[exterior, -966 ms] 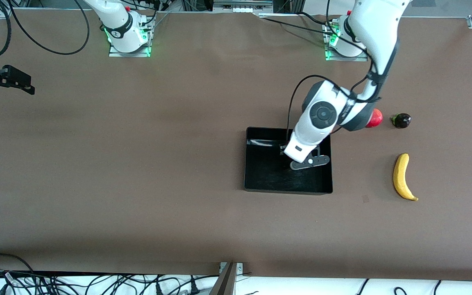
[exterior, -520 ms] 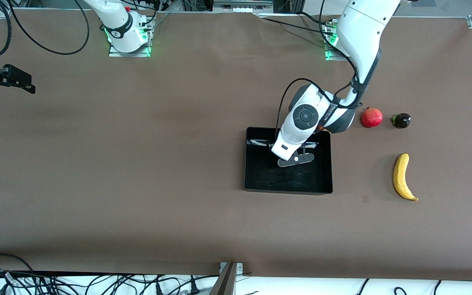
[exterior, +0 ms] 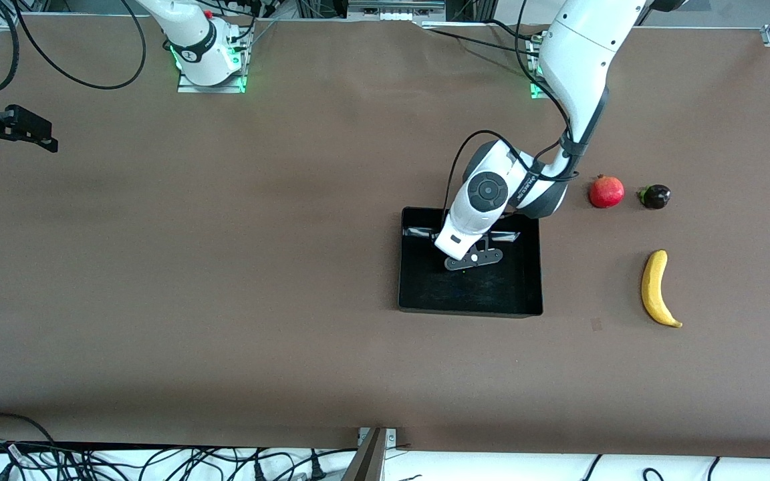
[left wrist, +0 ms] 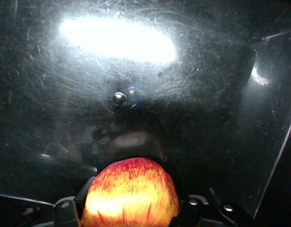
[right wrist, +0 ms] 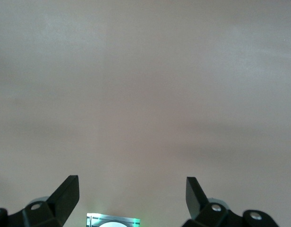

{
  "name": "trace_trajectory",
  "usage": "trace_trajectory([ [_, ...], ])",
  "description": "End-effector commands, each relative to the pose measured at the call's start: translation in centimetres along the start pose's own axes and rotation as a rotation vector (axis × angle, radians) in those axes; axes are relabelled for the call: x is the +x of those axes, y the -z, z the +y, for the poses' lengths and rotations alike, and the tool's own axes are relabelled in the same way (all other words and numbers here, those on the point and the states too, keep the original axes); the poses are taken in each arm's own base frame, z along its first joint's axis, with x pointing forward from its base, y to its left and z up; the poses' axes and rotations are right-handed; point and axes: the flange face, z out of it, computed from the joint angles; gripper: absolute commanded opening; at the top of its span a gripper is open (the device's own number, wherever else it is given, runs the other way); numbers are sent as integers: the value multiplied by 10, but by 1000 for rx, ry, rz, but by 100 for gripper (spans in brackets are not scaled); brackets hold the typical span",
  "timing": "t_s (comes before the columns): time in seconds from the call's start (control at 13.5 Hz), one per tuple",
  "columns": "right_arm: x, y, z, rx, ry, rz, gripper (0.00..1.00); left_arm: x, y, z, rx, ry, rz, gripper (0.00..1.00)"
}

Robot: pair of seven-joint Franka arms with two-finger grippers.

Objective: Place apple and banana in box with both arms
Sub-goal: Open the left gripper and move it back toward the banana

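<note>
Brown tabletop [exterior: 224,267] fills the front view. At nine o'clock, by the edge at the right arm's end, the right gripper [exterior: 7,130] waits above the table; in the right wrist view its fingers [right wrist: 65,191] stand wide apart with nothing between them. Just past centre toward three o'clock sits the box [exterior: 418,294], and the left gripper [exterior: 472,259] hangs over its half farther from the camera. The left wrist view shows that gripper clamped on the apple [left wrist: 130,194], with the glossy box floor beneath it. Toward the left arm's end, at about two o'clock from the box, a red fruit [exterior: 606,192] lies beside a dark fruit [exterior: 655,196]. The banana [exterior: 656,288] lies on the table at three o'clock from the box, nearer the camera than those two fruits and well apart from the box.
</note>
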Motion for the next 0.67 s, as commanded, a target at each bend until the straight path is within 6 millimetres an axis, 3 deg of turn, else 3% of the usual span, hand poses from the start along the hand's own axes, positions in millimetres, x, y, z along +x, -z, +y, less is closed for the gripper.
trace_trajectory([
  [0.0, 0, 4, 1, -5, 2, -8, 100, -8, -11, 7, -4, 7, -4, 2],
  [0.07, 0, 5, 1, -7, -1, -7, 100, -9, -14, 6, 0, 3, -7, 57],
  [0.15, 0, 5, 1, -7, -4, -7, 100, -8, -14, 6, 0, 3, -6, 95],
  [0.37, 0, 5, 1, -7, 0, -7, 100, -7, -6, 7, 0, 11, -8, 100],
  [0.59, 0, 6, 1, -8, 0, -5, 100, -5, 36, 8, 22, 21, -25, 100],
])
